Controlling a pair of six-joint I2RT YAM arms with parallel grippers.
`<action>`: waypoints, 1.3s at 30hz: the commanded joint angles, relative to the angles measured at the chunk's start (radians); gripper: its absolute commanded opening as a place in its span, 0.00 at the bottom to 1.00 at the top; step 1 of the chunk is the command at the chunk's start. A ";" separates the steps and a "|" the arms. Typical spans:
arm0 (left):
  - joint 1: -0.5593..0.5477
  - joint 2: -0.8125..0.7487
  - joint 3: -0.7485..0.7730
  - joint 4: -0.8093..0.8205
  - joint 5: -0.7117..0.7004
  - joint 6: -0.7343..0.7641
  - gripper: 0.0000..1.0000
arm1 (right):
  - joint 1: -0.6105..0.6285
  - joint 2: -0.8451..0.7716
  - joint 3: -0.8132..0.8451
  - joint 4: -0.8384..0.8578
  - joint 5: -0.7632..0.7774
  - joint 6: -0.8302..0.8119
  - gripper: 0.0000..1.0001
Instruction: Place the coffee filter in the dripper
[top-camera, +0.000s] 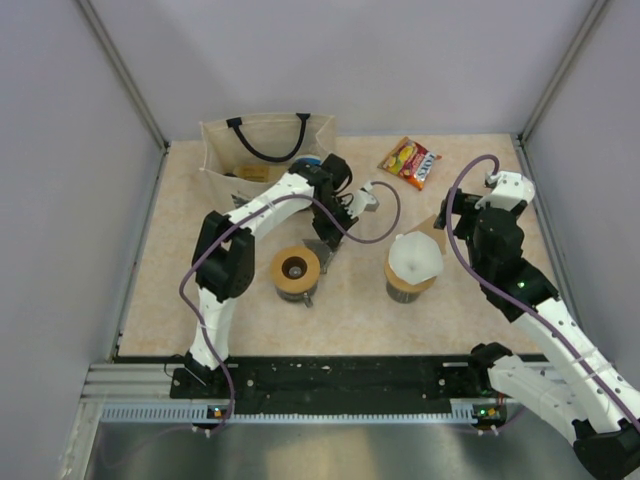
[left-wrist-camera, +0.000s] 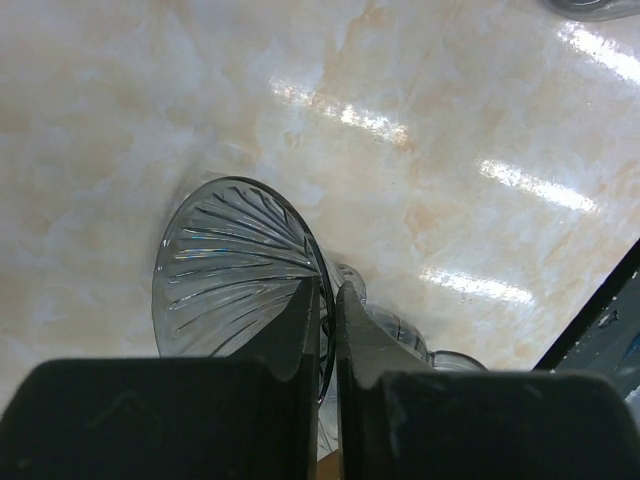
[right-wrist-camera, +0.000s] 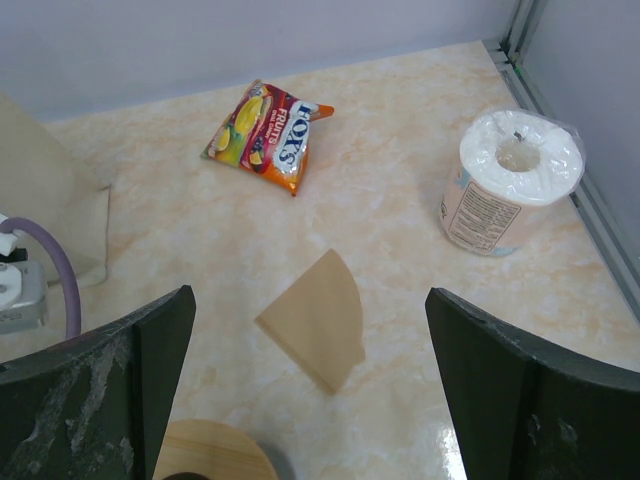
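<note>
Top external view, stock as it stood.

- Dripper (top-camera: 296, 270): in your left hand near the centre, empty, a clear ribbed glass cone.
- Your left hand (top-camera: 325, 247): closed narrow on the dripper's rim at its right side. The left wrist view showed both fingers (left-wrist-camera: 300, 330) pinching the ribbed grey wall.
- Filter (right-wrist-camera: 315, 320): flat on the tabletop, folded to a tan fan, well apart from the dripper and beyond a white cone (top-camera: 415, 258).
- Your right hand (right-wrist-camera: 308, 305): spread wide, holding nothing, hovering over the filter.
- Also present: candy bag (right-wrist-camera: 268, 135), paper roll (right-wrist-camera: 510, 180), tote (top-camera: 265, 150).

Progress, by my judgement: early. You had the dripper held and nothing more. Left to do: pick up the filter, carry it across, open it and seat it in the dripper.
</note>
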 joint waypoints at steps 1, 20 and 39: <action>-0.009 -0.017 0.054 0.019 -0.032 -0.004 0.00 | -0.006 -0.010 0.003 0.039 0.011 -0.004 0.99; -0.118 -0.275 0.203 0.167 -0.826 -0.386 0.00 | -0.006 -0.019 -0.002 0.040 0.008 0.002 0.99; -0.210 -0.626 -0.236 0.019 -0.868 -0.825 0.00 | -0.008 -0.024 -0.010 0.053 -0.012 0.000 0.99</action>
